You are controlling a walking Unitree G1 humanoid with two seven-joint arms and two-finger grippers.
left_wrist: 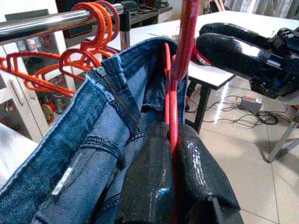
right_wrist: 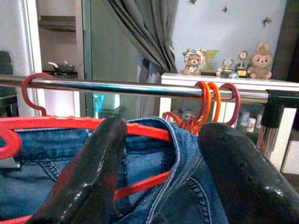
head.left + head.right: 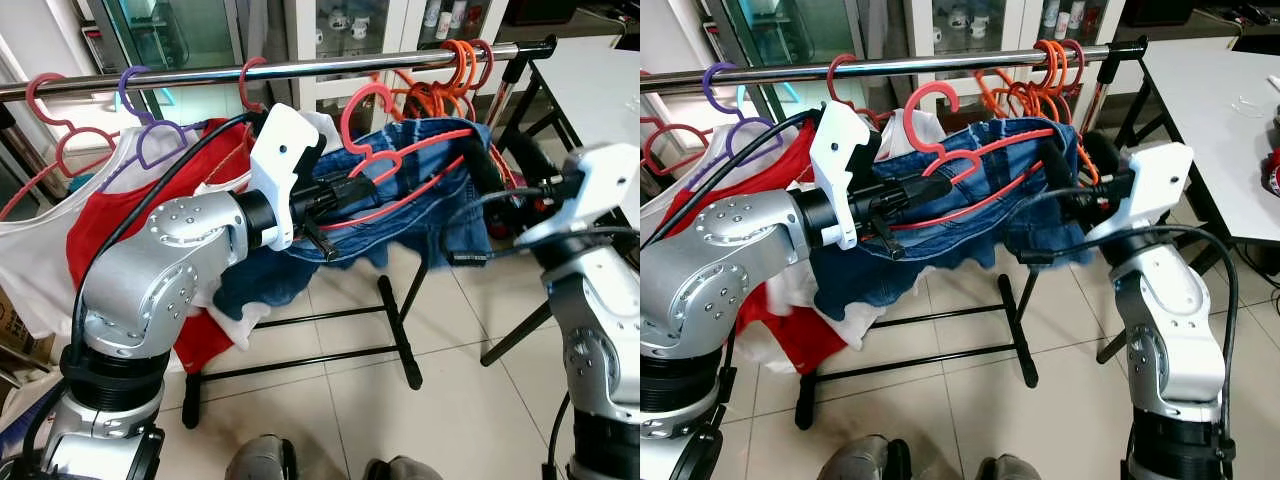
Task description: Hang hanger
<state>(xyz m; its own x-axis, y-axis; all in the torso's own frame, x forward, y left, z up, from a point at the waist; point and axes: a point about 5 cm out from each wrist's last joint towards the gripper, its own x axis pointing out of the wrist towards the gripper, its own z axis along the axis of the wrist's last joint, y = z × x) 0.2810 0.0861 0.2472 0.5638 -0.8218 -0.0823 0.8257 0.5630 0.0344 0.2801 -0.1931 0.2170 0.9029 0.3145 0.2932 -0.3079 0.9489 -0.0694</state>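
A red hanger [image 3: 372, 100] carries blue jeans [image 3: 440, 200] hung by the waist, with the hanger inside the waistband. Its hook sits just below the steel rail [image 3: 300, 68], apart from it. My left gripper [image 3: 335, 195] is shut on the hanger's upper left arm near the neck; in the left wrist view the gripper [image 1: 173, 172] pinches the red arm [image 1: 180, 56] between both black fingers. My right gripper [image 3: 1070, 170] is open at the hanger's right end. In the right wrist view its fingers [image 2: 93, 172] straddle the denim waistband [image 2: 182, 140] and the red hanger arm [image 2: 140, 184].
The rail holds pink [image 3: 60, 115], purple [image 3: 140, 110] and red [image 3: 250, 85] hangers with red and white garments [image 3: 110, 220] at the left. A bunch of orange hangers [image 3: 460, 60] hangs at its right end. A white table [image 3: 590, 70] stands right. The rack's black feet [image 3: 400, 340] rest on tiles.
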